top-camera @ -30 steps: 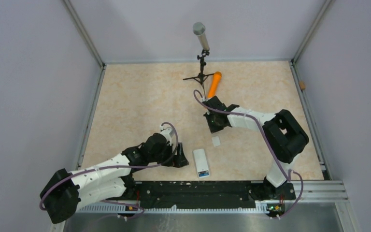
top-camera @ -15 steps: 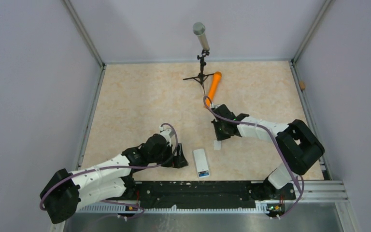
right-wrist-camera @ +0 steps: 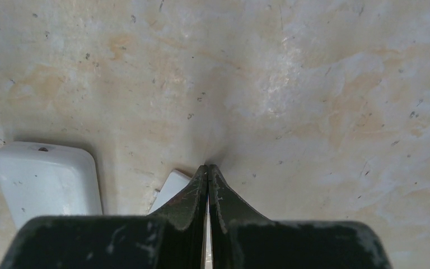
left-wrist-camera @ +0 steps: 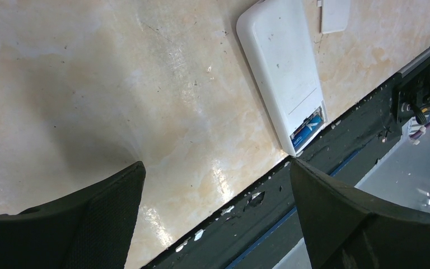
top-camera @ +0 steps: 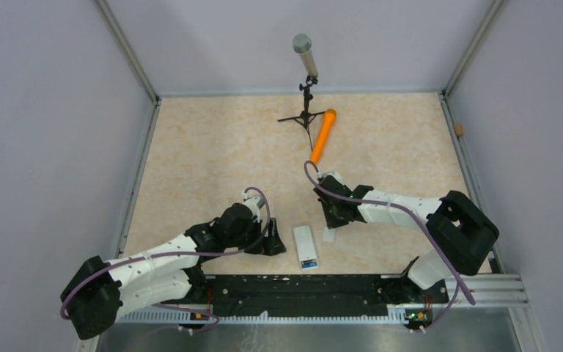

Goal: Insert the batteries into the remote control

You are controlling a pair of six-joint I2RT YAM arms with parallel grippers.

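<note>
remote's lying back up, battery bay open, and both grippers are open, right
Only the left gripper is open. The right gripper is shut, jaws pressed together, as the right wrist view shows. The remote does lie back up, bay open.

Lighting: bright, even, diffuse. Shadows: soft, faint. Glare: pale sheen patches on desk (left-wrist-camera: 213,168), wrist views. Focus: sharp.

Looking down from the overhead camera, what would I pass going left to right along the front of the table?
The left arm → white remote → small white lid → right arm's black elbow.
</note>
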